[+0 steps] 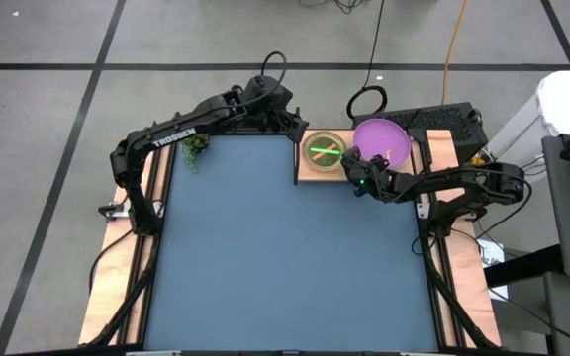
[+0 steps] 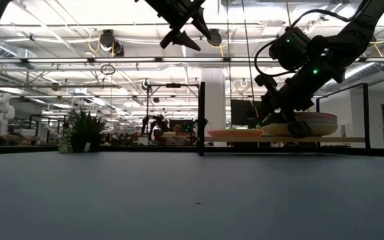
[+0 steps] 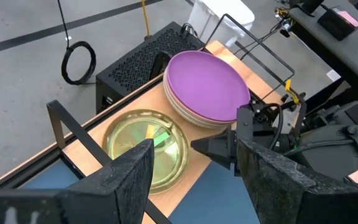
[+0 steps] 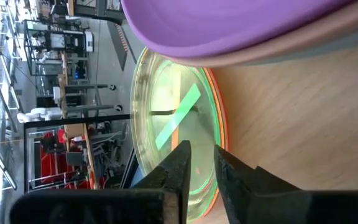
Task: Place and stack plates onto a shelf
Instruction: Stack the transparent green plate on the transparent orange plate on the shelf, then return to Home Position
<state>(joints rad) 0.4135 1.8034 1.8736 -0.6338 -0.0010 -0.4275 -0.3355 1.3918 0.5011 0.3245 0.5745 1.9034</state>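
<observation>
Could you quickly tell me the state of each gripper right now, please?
Left gripper: open, empty, raised above the shelf.
Right gripper: slightly parted, holding nothing, beside the purple plate.

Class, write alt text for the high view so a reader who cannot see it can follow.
On the shelf at the blue table's far edge sit a stack of translucent plates, green on top, and a purple-topped stack. The right tool reaches between them; the left tool waits nearby.

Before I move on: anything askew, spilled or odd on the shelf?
Nothing stands out. The large opaque plates with the purple one on top sit in an even stack on the light-wood shelf board, beside the small translucent plates, stacked level. Nothing spilled.
</observation>
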